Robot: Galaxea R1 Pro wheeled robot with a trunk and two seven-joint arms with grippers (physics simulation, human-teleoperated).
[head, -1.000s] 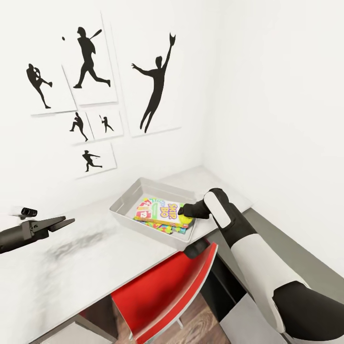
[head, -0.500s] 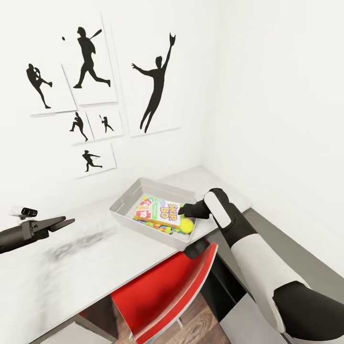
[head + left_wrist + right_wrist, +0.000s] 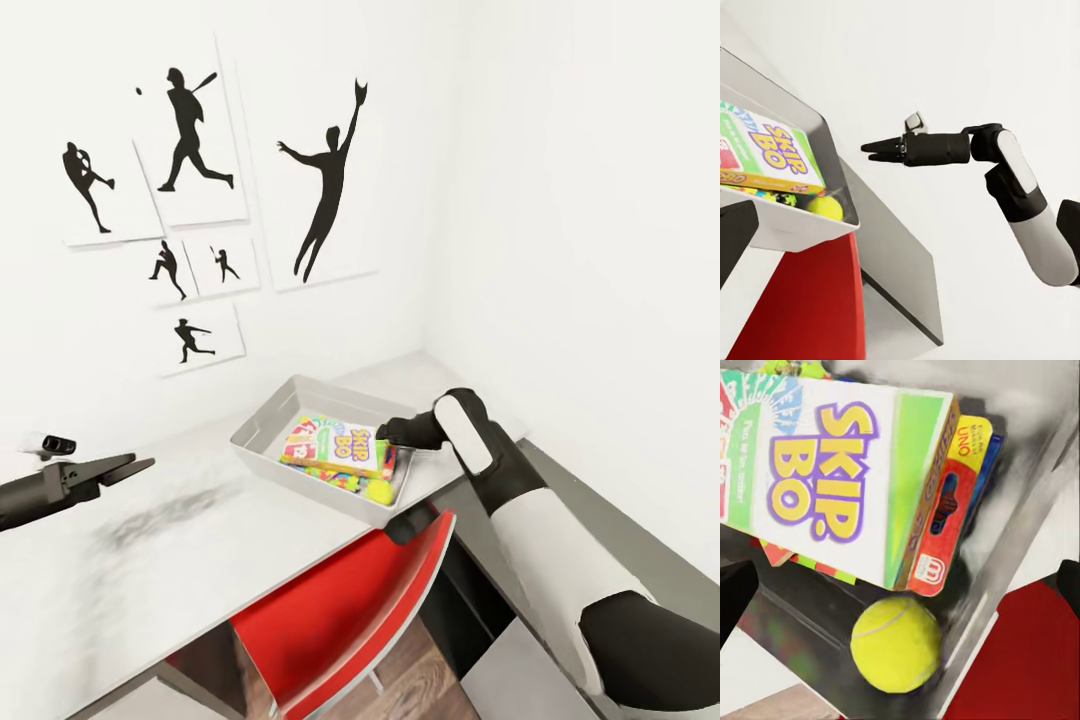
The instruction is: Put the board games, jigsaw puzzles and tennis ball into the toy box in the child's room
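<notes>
The right black pincer (image 3: 385, 434) hangs just over the near end of the shallow light-grey plastic toy box (image 3: 262, 424). From the right wrist view its two fingers are wide apart and hold nothing. The left black pincer (image 3: 137, 464) hovers above the long pale table (image 3: 200, 540), well apart from the toy box, and its fingers are spread open and hold nothing.

The toy box sits on the table near the corner of the white room. Inside it lies a flat game box with big purple "SKIP BO" letters (image 3: 832, 472). This box rests on top of a thinner red and yellow UNO game box (image 3: 952, 510). Under them I see bright puzzle pieces (image 3: 335, 477). The small yellow-green tennis ball (image 3: 896, 643) lies on the floor of the toy box, beside the game boxes and close to the near end.

A red chair (image 3: 340, 620) stands under the table. Black pictures of ball players (image 3: 330, 180) hang on the wall.
</notes>
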